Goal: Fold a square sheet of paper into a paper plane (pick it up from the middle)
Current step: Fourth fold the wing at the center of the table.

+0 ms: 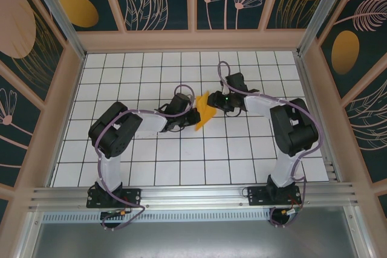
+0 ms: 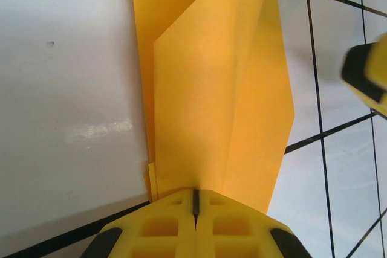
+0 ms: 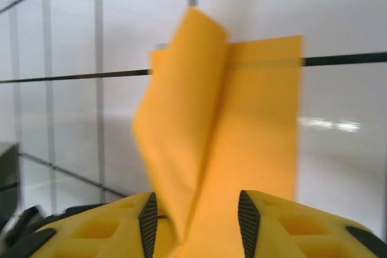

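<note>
The orange-yellow sheet of paper (image 1: 205, 112) is folded into long layered flaps and lies on the table's middle between both grippers. My left gripper (image 1: 195, 116) is shut on its lower edge; in the left wrist view the paper (image 2: 217, 89) runs straight out of the closed left gripper (image 2: 195, 200). My right gripper (image 1: 213, 102) reaches over the sheet from the other side. In the right wrist view the paper (image 3: 242, 131) lies beyond the fingertips of the right gripper (image 3: 196, 209), which stands open. A right fingertip (image 2: 369, 77) shows at the left wrist view's right edge.
The white grid-tiled table (image 1: 151, 155) is boxed in by wooden frame walls with painted panels (image 1: 78, 10). An aluminium rail (image 1: 193, 194) runs along the near edge where both arm bases sit. Both arms reach in toward the centre, elbows out to the sides.
</note>
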